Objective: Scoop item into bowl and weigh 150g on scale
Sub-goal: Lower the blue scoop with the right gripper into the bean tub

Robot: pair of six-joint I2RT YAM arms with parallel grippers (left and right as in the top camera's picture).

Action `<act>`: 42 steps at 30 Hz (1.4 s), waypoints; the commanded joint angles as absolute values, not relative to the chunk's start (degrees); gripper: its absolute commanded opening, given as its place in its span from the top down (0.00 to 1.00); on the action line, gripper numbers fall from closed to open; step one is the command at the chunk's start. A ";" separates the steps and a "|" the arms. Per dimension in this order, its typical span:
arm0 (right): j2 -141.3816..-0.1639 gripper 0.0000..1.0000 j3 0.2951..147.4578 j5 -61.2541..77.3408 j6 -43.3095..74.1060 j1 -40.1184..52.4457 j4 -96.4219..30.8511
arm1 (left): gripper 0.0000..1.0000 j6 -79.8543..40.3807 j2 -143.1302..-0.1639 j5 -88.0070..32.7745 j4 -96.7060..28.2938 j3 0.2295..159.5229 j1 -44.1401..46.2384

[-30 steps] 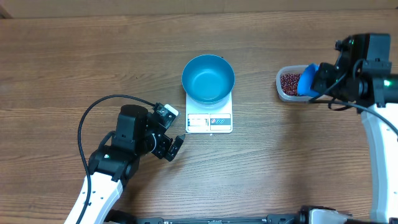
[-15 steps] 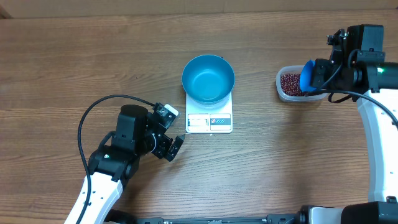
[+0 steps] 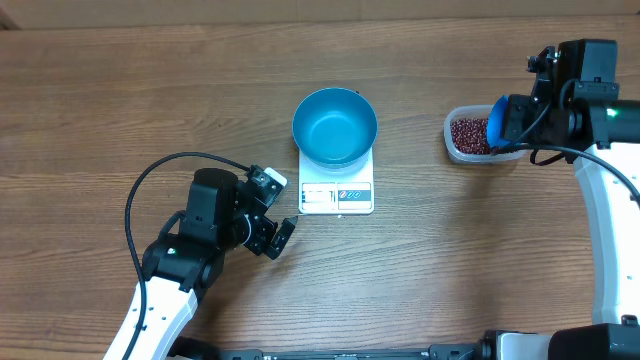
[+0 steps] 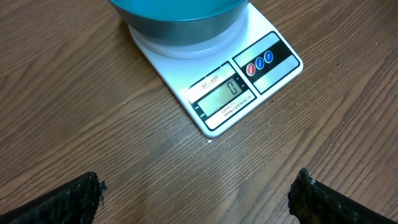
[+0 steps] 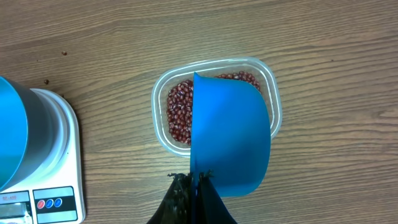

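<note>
Overhead: right hand (image 5: 194, 186) pinching scoop (image 5: 230, 143) over tub (image 5: 275, 99); left hand (image 3: 276, 208) spread near scale (image 3: 336, 197).

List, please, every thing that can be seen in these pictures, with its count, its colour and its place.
bowl: one, bright blue, standing on the scale, nothing inside.
scale: one, white, middle of the table, display shows zero.
beans: many, dark red, heaped in the tub.
tub: one, clear plastic, on the table to the right of the scale.
scoop: one, blue, over the tub, hiding part of the beans.
table: one, brown wood, under everything.
left tool: one, black, open and holding nothing, in front of the scale.
right tool: one, black, shut on the scoop.
</note>
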State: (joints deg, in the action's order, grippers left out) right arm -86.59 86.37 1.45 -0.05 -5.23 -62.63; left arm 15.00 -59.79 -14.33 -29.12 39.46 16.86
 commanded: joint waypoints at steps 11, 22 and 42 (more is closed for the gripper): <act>-86.72 0.96 87.37 0.91 -0.51 -5.54 -62.50 | 0.01 15.00 -59.18 -14.44 -28.01 39.16 16.69; -86.72 0.96 87.37 0.93 -0.51 -5.54 -62.50 | 0.00 14.98 -59.18 -14.44 -27.75 39.16 16.69; -86.91 0.96 86.43 0.93 -3.20 -5.54 -61.39 | 0.00 14.98 -59.18 -14.44 -25.50 39.16 16.69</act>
